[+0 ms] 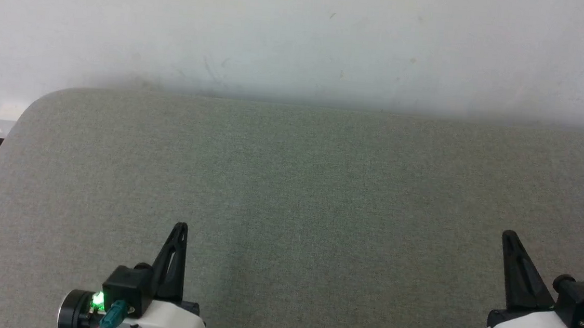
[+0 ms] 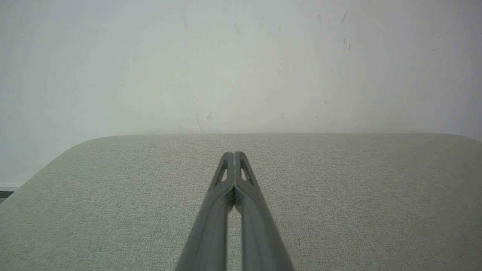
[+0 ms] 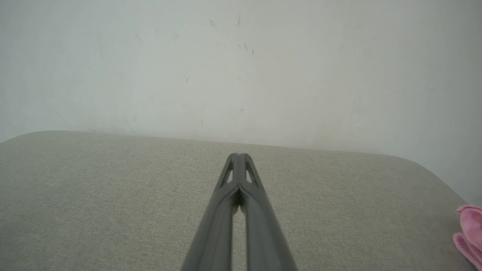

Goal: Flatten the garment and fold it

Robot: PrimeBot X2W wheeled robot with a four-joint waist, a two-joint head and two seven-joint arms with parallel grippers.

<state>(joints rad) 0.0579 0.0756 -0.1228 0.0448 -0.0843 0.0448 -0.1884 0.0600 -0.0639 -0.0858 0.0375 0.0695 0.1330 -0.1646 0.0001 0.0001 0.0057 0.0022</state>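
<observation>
A bit of pink fabric, the garment (image 3: 469, 233), pokes in at the right edge of the right wrist view, lying on the grey cloth-covered table (image 3: 113, 195); most of it is out of view. My right gripper (image 3: 238, 155) is shut with nothing in it, well to the left of that fabric, and stands at the lower right of the head view (image 1: 509, 234). My left gripper (image 1: 181, 225) rests at the lower left over the table (image 1: 321, 187), also shut and empty, fingertips together (image 2: 234, 153).
A white wall (image 1: 302, 34) rises right behind the table's far edge. The table's rounded far-left corner (image 1: 30, 107) drops off to a floor strip at the left. The far-right corner (image 3: 433, 169) curves away near the pink fabric.
</observation>
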